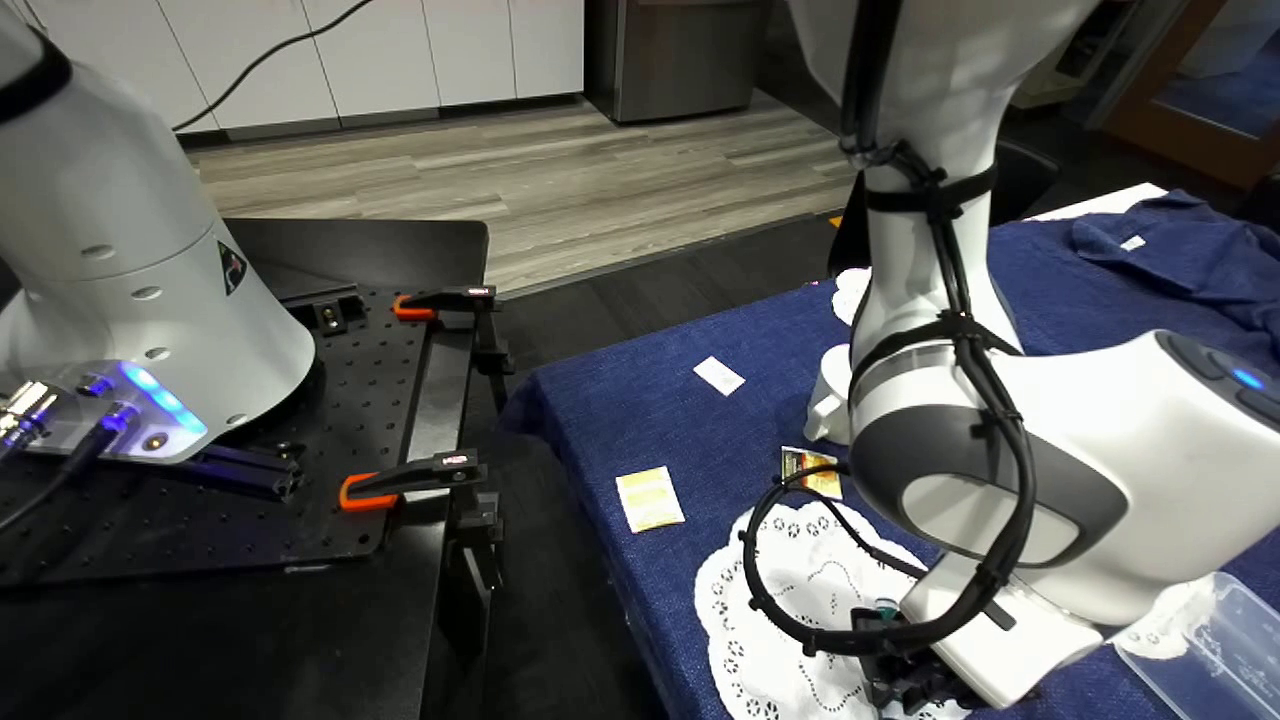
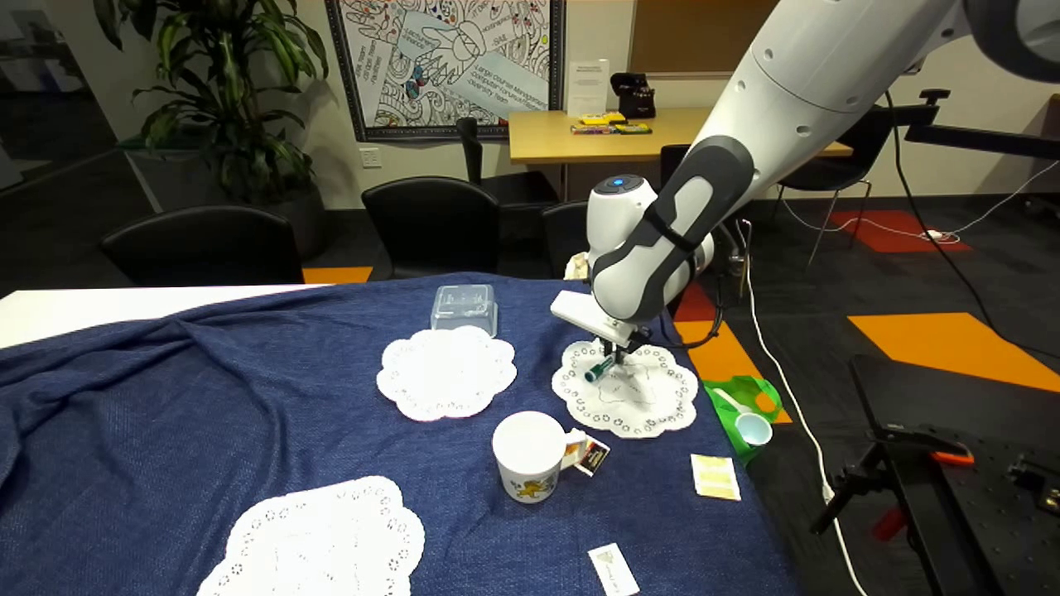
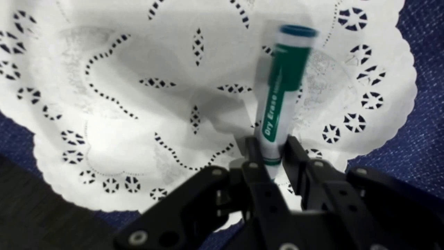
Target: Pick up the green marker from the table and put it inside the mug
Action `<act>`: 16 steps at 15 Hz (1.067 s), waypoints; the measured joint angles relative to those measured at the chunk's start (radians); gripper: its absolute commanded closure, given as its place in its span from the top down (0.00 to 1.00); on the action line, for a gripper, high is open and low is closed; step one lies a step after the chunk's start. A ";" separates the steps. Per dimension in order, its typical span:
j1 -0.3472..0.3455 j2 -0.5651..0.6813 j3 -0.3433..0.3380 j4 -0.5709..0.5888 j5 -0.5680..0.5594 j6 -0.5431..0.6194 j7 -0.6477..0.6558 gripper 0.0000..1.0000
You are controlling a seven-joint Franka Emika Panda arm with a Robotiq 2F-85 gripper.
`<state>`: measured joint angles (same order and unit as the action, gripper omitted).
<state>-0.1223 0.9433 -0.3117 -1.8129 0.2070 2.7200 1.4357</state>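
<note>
Green marker (image 3: 283,93) is pinched near one end by the end effector (image 3: 272,150), the longer part projecting free, presumably to enter the upright mug (image 2: 528,462) first.

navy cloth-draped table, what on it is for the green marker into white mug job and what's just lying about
For the job: green-and-white dry-erase marker, held in the black gripper; white one-handled mug; the table.

Lying about: white lace doilies; clear plastic tub; pale yellow square packet; slim white packet; black-and-yellow packet.
</note>
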 measured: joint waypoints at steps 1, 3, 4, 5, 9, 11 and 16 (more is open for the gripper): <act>0.000 0.001 0.000 0.002 0.000 0.000 0.000 0.05; 0.001 0.001 0.000 0.003 0.000 0.001 0.000 0.05; 0.002 0.000 0.000 0.002 0.000 0.003 0.000 0.05; 0.004 -0.002 0.000 0.000 0.000 0.005 0.000 0.05; 0.020 -0.055 0.000 -0.062 0.000 0.046 -0.023 0.05; 0.032 -0.103 0.000 -0.110 -0.001 0.062 -0.058 0.05; 0.060 -0.236 0.000 -0.199 -0.005 0.060 -0.153 0.05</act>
<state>-0.0626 0.7075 -0.3117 -2.0116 0.2023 2.7804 1.2829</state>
